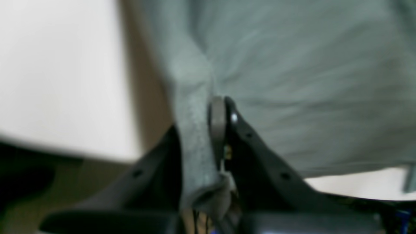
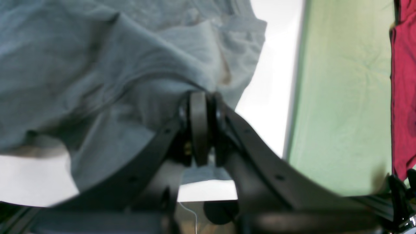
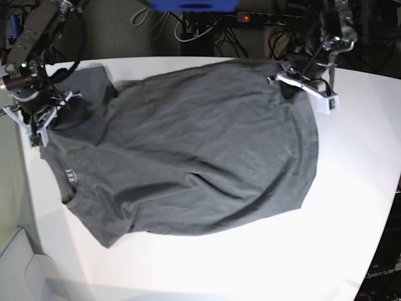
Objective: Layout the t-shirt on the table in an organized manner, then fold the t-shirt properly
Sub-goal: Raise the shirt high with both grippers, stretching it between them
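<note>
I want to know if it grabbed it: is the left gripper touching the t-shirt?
Touching. The left wrist view shows the left gripper pinching a fold of the t-shirt.

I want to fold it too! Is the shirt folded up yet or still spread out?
Spread out. The shirt lies open and wrinkly over the table, with no folds made yet.

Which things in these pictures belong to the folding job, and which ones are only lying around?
Belongs to the job:
t-shirt
table
left end effector
right end effector

Just lying about:
red cloth
green surface
cables
</note>
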You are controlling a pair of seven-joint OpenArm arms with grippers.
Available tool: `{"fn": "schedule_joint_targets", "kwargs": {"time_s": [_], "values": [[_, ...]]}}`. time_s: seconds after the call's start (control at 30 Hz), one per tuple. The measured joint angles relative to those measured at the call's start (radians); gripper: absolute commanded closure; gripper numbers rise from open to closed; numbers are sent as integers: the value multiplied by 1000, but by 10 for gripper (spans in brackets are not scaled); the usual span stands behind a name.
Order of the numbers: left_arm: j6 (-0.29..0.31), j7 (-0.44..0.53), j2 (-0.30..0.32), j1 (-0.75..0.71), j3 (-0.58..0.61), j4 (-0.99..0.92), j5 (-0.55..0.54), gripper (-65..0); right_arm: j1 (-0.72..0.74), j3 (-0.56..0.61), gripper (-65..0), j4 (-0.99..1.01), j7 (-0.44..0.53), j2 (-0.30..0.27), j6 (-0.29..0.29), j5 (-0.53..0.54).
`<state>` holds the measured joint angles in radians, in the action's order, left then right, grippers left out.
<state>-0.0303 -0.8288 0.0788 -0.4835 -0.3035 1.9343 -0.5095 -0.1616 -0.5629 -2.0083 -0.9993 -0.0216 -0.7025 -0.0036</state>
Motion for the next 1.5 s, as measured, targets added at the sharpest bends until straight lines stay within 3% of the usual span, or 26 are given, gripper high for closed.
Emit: {"fn": "schedule_joint_targets", "kwargs": {"time_s": [0.2, 0.33, 0.63, 0.7, 0.8, 1.03, 1.33, 1.5], "values": [[-3, -113, 2, 22, -181, 53, 7, -4, -1, -3, 0, 0, 0, 2, 0, 3], [1, -116, 17, 34, -249, 60, -121, -4, -14, -7, 0, 0, 4, 12, 0, 3], [-11, -117, 118, 24, -273, 61, -364, -4, -19, -7, 0, -2, 9, 13, 0, 12], [-10, -115, 121, 24, -273, 61, -402, -4, -27, -10, 0, -2, 9, 10, 0, 83], [-6, -111, 121, 10, -272, 68, -423, -4, -59, -9, 0, -4, 18, 5, 0, 132], [-3, -113, 124, -29, -346, 71, -431, -4, -77, -16, 0, -4, 69, 3, 0, 124], [-3, -133, 260, 9, -375, 75, -508, -3, -13, -13, 0, -10, 68, -82, 0, 134], [-2, -137, 309, 78, -375, 77, -530, -3, 76, -12, 0, -11, -26, -122, 0, 146]]}}
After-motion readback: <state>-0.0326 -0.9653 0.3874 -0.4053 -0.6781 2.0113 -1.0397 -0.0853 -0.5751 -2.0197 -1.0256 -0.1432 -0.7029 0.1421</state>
